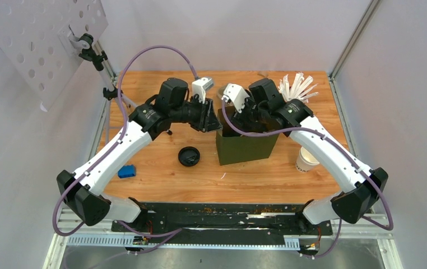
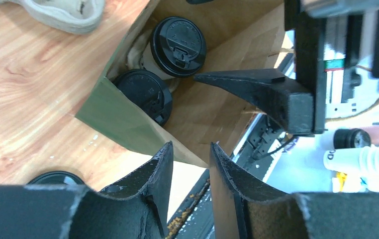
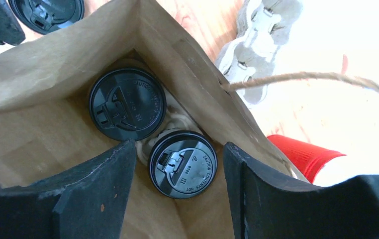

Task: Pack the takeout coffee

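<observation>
Top view: arms cover the green bag (image 1: 245, 147) mouth, so its contents are hidden there. Wrist views: first coffee cup (image 3: 127, 103) and second coffee cup (image 3: 182, 163) stand side by side inside the bag, only lids clear. Left gripper (image 2: 191, 149) is partly spread, pinching nothing, at the bag's left rim. Right gripper (image 3: 178, 145) is spread wide above the cups. Loose lid (image 1: 189, 156) lies left of the bag on the wooden table (image 1: 161, 179).

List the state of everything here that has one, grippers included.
paper bag: upright, mouth open
first lidded cup: upright inside the bag, lid on
second lidded cup: upright inside the bag, lid on
loose black lid: lying flat, on no cup
white cup: upright outside the bag, no lid
left gripper: open, at the bag's rim
right gripper: open, over the second lidded cup
</observation>
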You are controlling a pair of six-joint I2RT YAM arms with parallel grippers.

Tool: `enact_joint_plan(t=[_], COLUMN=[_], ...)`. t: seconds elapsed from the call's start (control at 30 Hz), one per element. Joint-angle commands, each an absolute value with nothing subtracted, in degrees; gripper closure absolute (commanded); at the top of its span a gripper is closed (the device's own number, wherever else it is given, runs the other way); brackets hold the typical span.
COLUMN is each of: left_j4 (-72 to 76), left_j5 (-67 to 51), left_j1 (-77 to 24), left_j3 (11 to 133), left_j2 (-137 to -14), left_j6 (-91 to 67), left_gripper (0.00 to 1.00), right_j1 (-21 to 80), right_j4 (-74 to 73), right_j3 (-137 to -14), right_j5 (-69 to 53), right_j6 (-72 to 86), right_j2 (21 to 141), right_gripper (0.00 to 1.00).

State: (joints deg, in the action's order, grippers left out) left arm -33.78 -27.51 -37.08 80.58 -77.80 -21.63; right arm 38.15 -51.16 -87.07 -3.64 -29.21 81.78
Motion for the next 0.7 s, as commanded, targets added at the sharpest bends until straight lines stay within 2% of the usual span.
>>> enact_joint_plan(t=[0.0,0.37,0.57,0.67], left_j4=[-37.3,-42.2,-45.3,-45.4], left_j5=[-22.8,-16.3,-14.4,-13.5], left_j1=[-36.9,-36.8,-36.8,-36.8], left_j3=[84.4,87.0,89.3,90.1], left_j2=[-76.1,-73.0,-71.1,-70.1], left_j6=[-17.9,-16.9,-16.0,-16.5], left_gripper=[0.59,0.58,0.54,0.48], right_j1=[38.0,37.9,37.9,38.0], right_j4=[-51.8,-52.3,-50.2,-49.0], right_j3=[-92.1,-95.8,-98.1,-98.8], right_j5=[-3.2,-0.8,2.5,5.9], right_j6=[-26.4,-19.9,-16.1,-13.8], right_j2=[81.9,80.2,76.6,74.7], right_gripper=[0.35,0.34,0.31,0.31])
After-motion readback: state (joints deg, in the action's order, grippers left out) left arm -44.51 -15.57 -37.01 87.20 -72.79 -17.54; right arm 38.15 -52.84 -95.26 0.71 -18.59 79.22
